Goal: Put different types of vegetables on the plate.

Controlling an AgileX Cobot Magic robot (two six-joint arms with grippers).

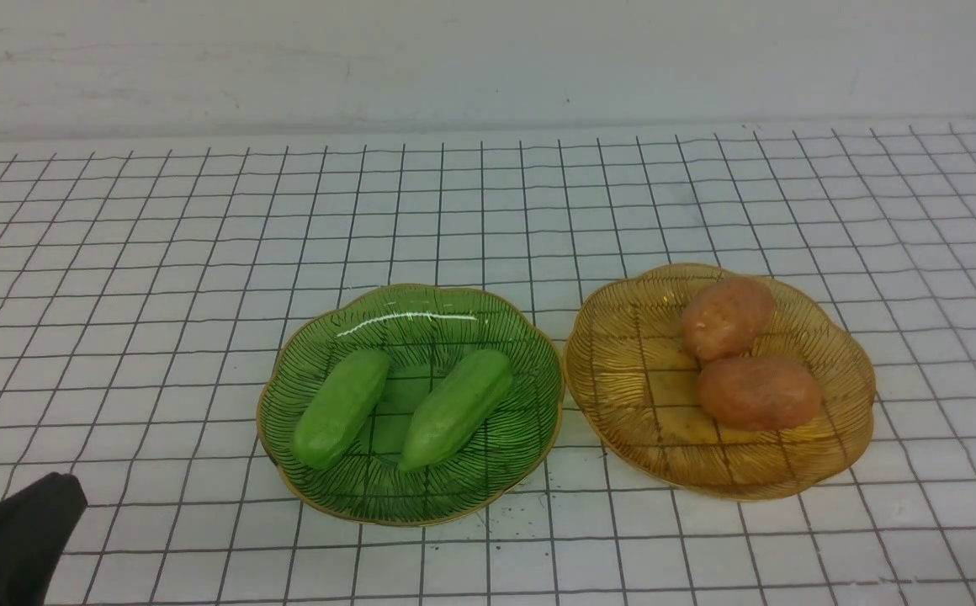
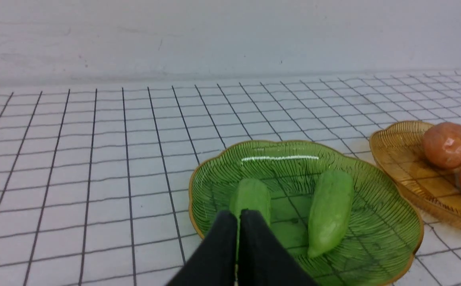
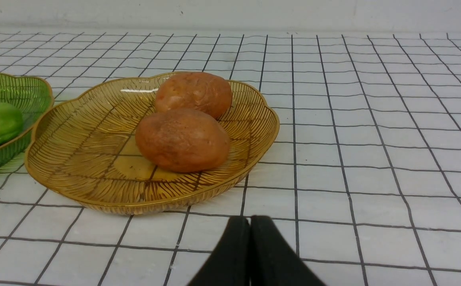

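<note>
Front view: two scalloped glass plates sit side by side, nearly touching, on a gridded white table (image 1: 118, 252). Green plate (image 1: 530, 337) holds both cucumbers, left one (image 1: 342, 407) and right one (image 1: 457, 408), lying parallel and slightly apart, tilted the same way. Amber plate (image 1: 623, 370) holds both potatoes, far one (image 1: 727, 317) and near one (image 1: 759, 392), touching or all but touching each other. Each kind is sorted onto its own plate, so the task looks done or close to done. Left gripper (image 2: 238, 222) shows only as a dark tip at the lower left corner of the front view; from its wrist camera the jaws are pressed together, holding nothing, lined up with the near end of the left cucumber. Right gripper (image 3: 250, 224) is out of the front view; its wrist camera shows jaws likewise closed and empty, well above the table, short of the amber plate. Risks from here, as judgement: a forward and downward move of the left arm with closed jaws could shove the cucumber or catch the green rim, and the light plate could skid into the amber one. The right arm, if it came down, could clip the amber rim and tip it; the rounded potatoes would likely roll out. Smooth cucumbers may slip if pinched near their tapered ends. Safest retreat looks to be up and back, clear of both rims.
</note>
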